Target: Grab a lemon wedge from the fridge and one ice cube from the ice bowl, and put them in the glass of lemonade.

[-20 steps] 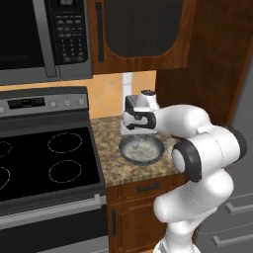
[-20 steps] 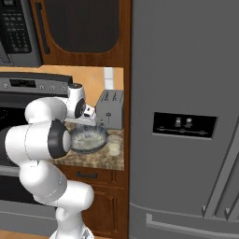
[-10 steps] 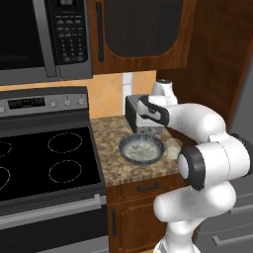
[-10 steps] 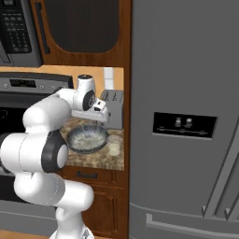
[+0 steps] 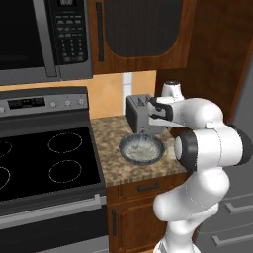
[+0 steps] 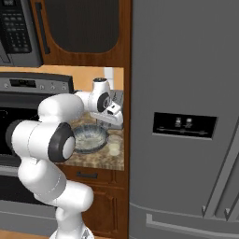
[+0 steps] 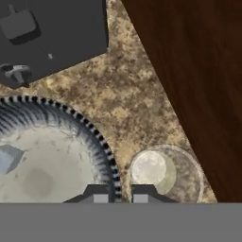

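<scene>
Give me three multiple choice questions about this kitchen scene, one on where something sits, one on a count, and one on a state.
1. Where does the glass of lemonade stand?
A. On the stove
B. On the counter beside the ice bowl
C. On top of the toaster

2. How many burner rings show on the stove in the left base view?
A. One
B. Four
C. Six

3. The fridge doors are:
A. Closed
B. Wide open
C. Removed

Answers: 1 B, the hand view shows glass and bowl side by side on the speckled stone; 2 B, four rings on black glass; 3 A, an unbroken grey front.
</scene>
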